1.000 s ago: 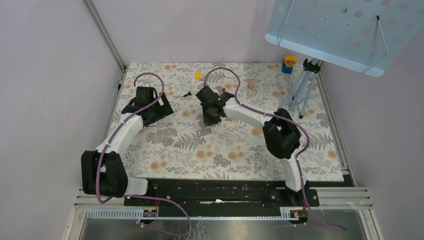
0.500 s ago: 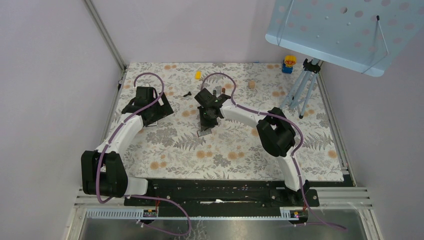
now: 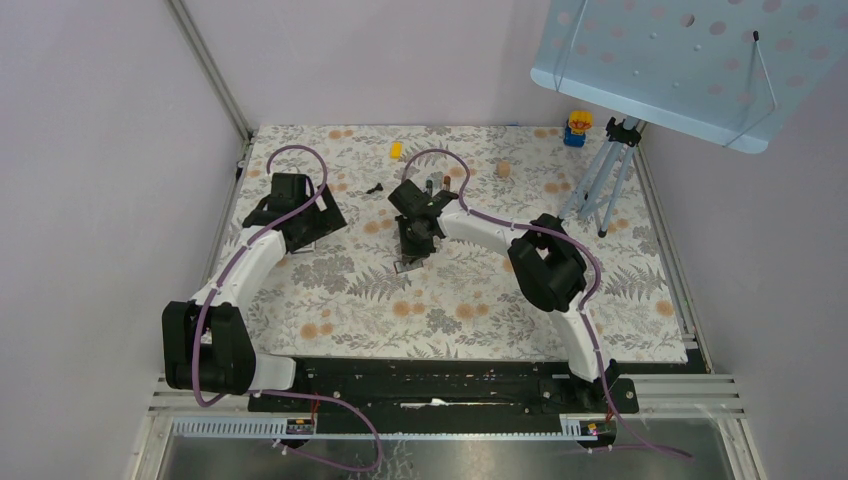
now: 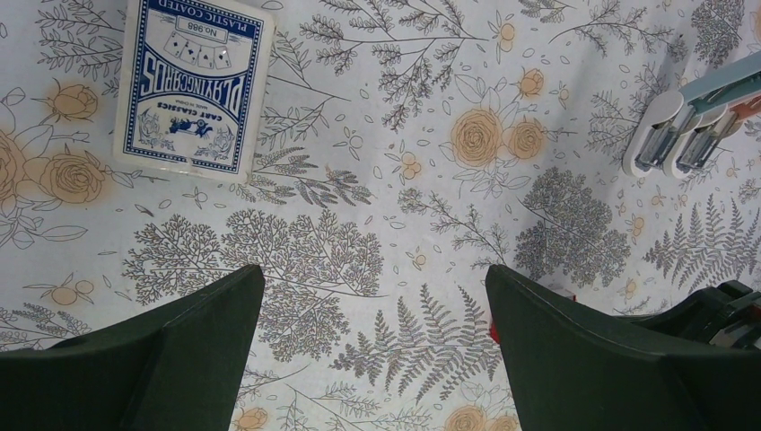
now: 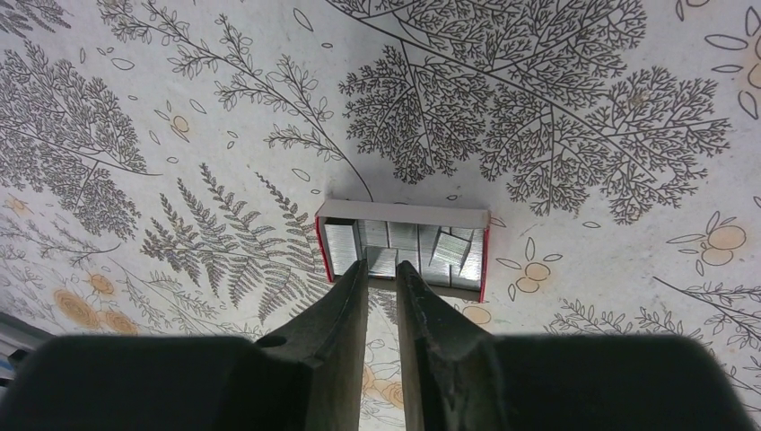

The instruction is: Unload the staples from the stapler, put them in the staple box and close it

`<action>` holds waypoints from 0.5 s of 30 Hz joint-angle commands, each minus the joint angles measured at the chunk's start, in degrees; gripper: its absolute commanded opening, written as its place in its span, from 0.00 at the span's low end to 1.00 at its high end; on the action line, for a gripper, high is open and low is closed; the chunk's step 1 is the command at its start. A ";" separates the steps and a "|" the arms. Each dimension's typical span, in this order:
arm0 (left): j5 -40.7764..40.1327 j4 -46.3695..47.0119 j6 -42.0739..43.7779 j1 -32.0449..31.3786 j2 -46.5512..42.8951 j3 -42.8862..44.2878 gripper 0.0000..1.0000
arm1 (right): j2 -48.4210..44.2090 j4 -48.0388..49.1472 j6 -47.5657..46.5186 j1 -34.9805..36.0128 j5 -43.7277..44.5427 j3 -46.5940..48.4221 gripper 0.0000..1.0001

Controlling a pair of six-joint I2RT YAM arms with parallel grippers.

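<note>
A small red-edged box of staples (image 5: 404, 247) lies open on the floral cloth, and part of it shows in the top view (image 3: 404, 265) under my right gripper. My right gripper (image 5: 383, 263) is right over the box's near edge, its jaws nearly together and closed on a short strip of staples (image 5: 381, 259). The white and light-blue stapler (image 4: 686, 126) lies open at the upper right of the left wrist view; I cannot make it out in the top view. My left gripper (image 4: 374, 269) is open and empty above bare cloth, well left of the stapler.
A blue playing-card box (image 4: 193, 85) lies ahead of the left gripper. At the back of the table are a yellow piece (image 3: 396, 150), a small black piece (image 3: 375, 187), a tan block (image 3: 504, 169) and a blue-and-yellow toy (image 3: 577, 127). A tripod (image 3: 600, 185) carrying a perforated blue board stands at the back right.
My right gripper has moved nearer, from beyond the staple box to right over it. The left arm has not moved.
</note>
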 commanded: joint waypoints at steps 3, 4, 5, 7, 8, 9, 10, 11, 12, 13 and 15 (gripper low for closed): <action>2.06 2.77 -0.45 0.59 -1.40 0.00 0.99 | 1.02 -0.75 0.13 0.43 1.27 2.84 0.26; 2.18 2.80 -0.46 0.60 -1.39 0.00 0.99 | 1.05 -0.89 0.15 0.45 1.33 2.86 0.27; 2.20 2.77 -0.41 0.60 -1.46 0.00 0.99 | 1.05 -0.90 0.16 0.43 1.33 2.94 0.27; 2.16 2.78 -0.45 0.60 -1.47 0.00 0.99 | 0.80 -0.95 0.14 0.50 1.33 2.93 0.28; 2.23 2.74 -0.38 0.60 -1.47 0.00 0.99 | 0.72 -0.91 0.09 0.50 1.33 2.91 0.29; 2.11 2.77 -0.44 0.60 -1.57 0.00 0.99 | 0.52 -0.89 0.07 0.50 1.33 2.95 0.29; 2.09 2.82 -0.44 0.60 -1.56 0.00 0.99 | 0.36 -0.95 0.06 0.45 1.33 3.02 0.29; 2.04 2.83 -0.43 0.64 -1.56 -0.05 0.99 | 0.27 -1.02 0.04 0.50 1.31 3.16 0.29; 2.05 2.77 -0.38 0.68 -1.60 -0.01 0.99 | 0.11 -1.12 -0.04 0.50 1.29 3.28 0.30; 2.09 2.80 -0.45 0.69 -1.64 0.00 0.99 | -0.09 -1.25 0.02 0.50 1.19 3.42 0.30; 2.09 2.77 -0.44 0.69 -1.56 -0.06 0.99 | -0.79 -1.34 -0.11 0.48 1.05 3.84 0.30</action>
